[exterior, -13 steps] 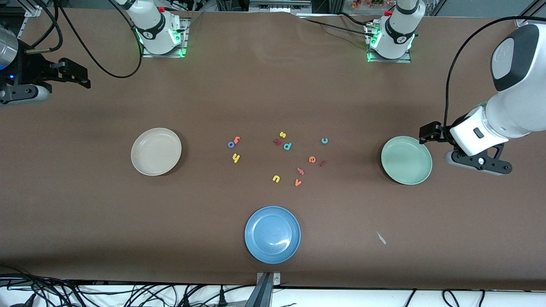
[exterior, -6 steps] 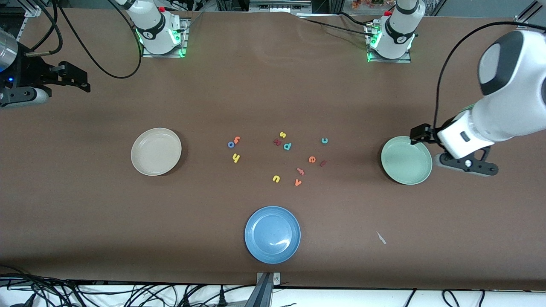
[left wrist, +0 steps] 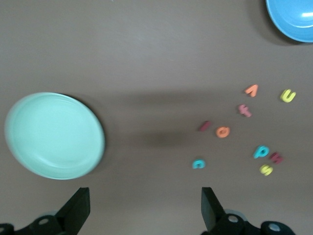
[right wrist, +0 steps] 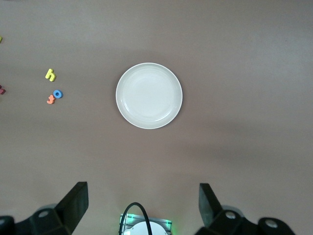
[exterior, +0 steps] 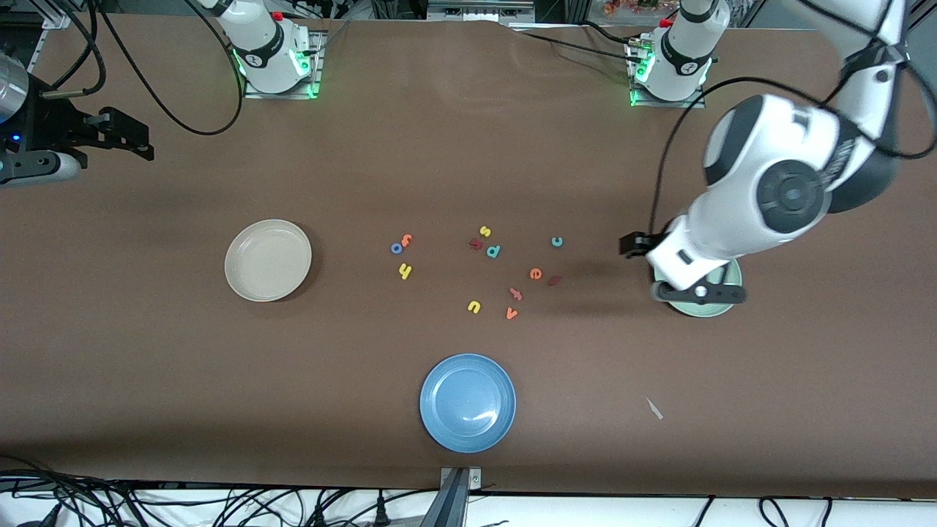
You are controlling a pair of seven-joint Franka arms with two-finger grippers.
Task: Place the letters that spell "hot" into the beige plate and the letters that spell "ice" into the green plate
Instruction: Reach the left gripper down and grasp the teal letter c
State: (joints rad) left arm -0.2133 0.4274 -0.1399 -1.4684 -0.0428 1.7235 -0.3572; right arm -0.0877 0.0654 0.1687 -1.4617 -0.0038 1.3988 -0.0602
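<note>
Left gripper (left wrist: 142,210) is hanging over the table at the green plate's (exterior: 721,309) edge, jaws spread wide, holding nothing. In the front view the arm is covering most of that plate. From this gripper, the teal c (exterior: 557,241) is lying nearest, toward the table's middle; the dark red i (exterior: 555,279) and orange e (exterior: 536,274) are sitting just beside each other a little farther out.

Right gripper (right wrist: 142,208) is waiting high at the right arm's end of the table, jaws also wide apart and empty. The beige plate (exterior: 268,260) is lying empty in front of it. The yellow h (exterior: 405,271), blue o (exterior: 397,248) and orange t (exterior: 406,238) are clustering near that plate on its middle-of-table side, o and t touching.
</note>
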